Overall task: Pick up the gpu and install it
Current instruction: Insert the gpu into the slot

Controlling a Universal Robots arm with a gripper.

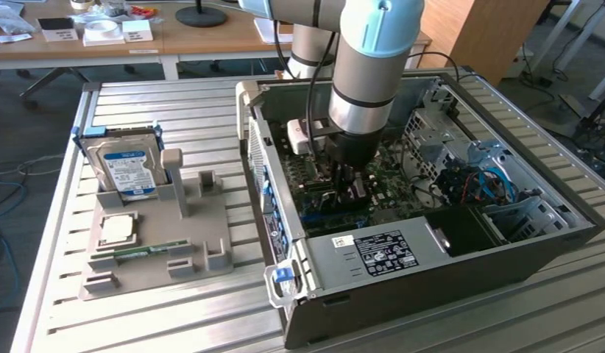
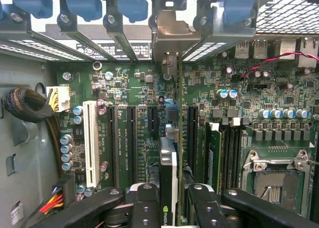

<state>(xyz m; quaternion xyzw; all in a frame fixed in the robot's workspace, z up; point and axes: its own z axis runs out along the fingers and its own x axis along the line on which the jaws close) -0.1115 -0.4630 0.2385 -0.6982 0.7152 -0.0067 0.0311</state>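
The gpu (image 2: 168, 168) stands on edge between the gripper's (image 2: 169, 208) fingers (image 2: 144, 200), which are clamped on its two faces; in the wrist view its thin edge runs straight away from the camera over the green motherboard (image 2: 144, 88), with its metal end bracket (image 2: 172, 34) up against the row of rear slot openings and their blue latches (image 2: 132, 1). The card sits in line with the black expansion slots (image 2: 130, 138), just beside the white slot (image 2: 90, 141) side of the board, and whether it is fully seated cannot be told. In the exterior view the gripper (image 1: 349, 193) reaches down inside the open computer case (image 1: 401, 250), which lies on its side on the slatted desk (image 1: 165, 103). At about nine o'clock from the case, close beside it, a grey parts holder (image 1: 150, 254) carries the blue-labelled hard drive (image 1: 126, 168) upright, a processor chip (image 1: 118, 229) lying flat, and a narrow green memory stick (image 1: 140, 252).
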